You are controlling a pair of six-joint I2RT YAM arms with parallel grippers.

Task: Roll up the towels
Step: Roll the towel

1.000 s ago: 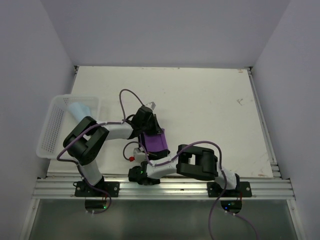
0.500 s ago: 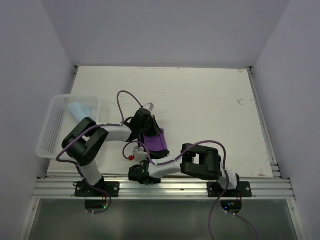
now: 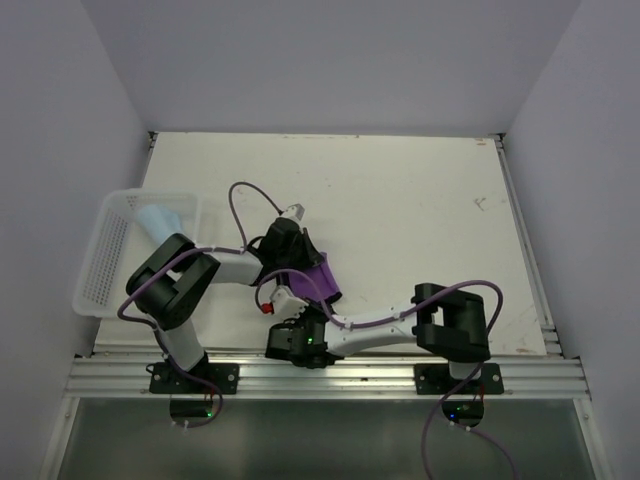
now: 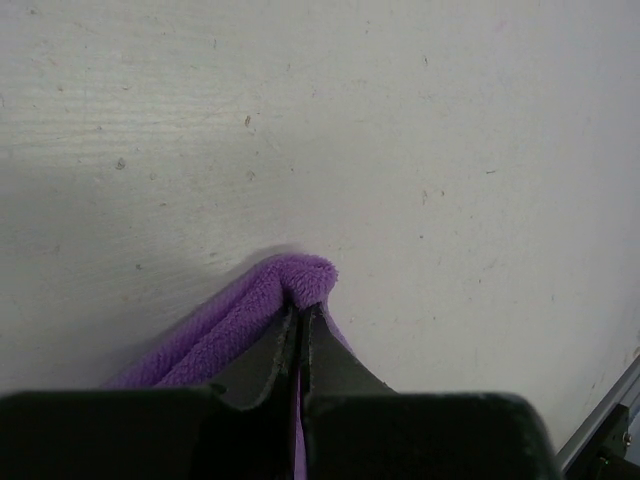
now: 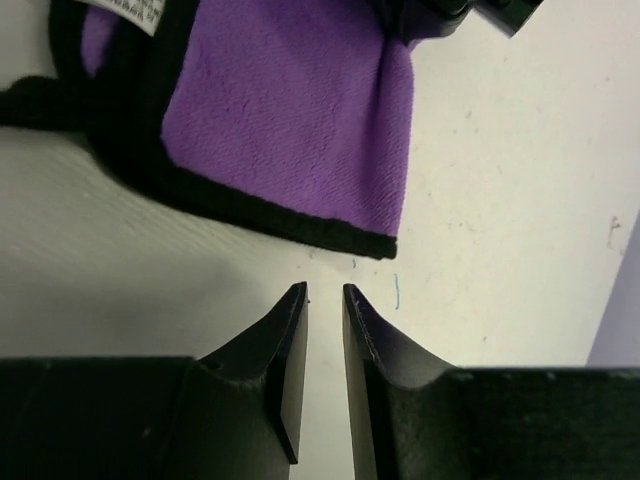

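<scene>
The dark towel, purple face up with a black hem, lies bunched near the table's front, between the two arms. My left gripper is shut on a raised purple fold of this towel. Just short of the black hem of the towel, my right gripper stands open a little, nothing between its fingers. A white tag shows at the towel's left side. The light blue towel lies in the white mesh basket at the left.
The basket sits at the table's left edge. The right arm's elbow stands near the front right. A metal rail runs along the front edge, and grey walls close in the left, back and right sides.
My right gripper has opened, let go of the towel's hem and drawn back from it. That arm's elbow swung right. The left gripper kept its hold and the towel shifted slightly.
</scene>
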